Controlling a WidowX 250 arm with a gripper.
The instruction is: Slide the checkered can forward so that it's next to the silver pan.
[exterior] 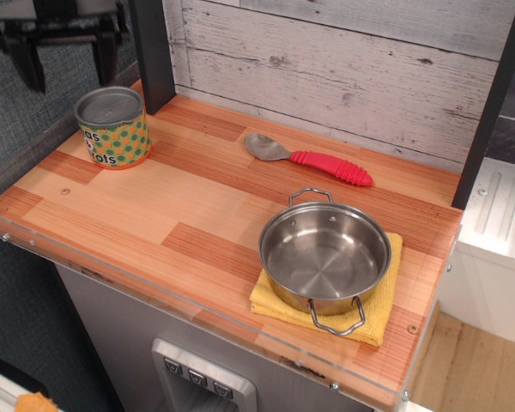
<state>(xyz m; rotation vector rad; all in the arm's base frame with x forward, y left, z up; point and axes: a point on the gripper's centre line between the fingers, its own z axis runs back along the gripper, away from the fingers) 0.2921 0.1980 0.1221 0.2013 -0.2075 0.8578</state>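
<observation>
Above the checkered can (112, 127), gripper (66, 64) agape.

Checkered can (112, 128), just below the gripper (67, 64): dark label lettering, only fragments legible, "as" on the upper line, "ois" on the lower. No other readable text in view.

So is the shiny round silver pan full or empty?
Empty. The shiny round silver pan shows only its bare steel bottom, nothing inside. It sits on a folded yellow cloth.
</observation>
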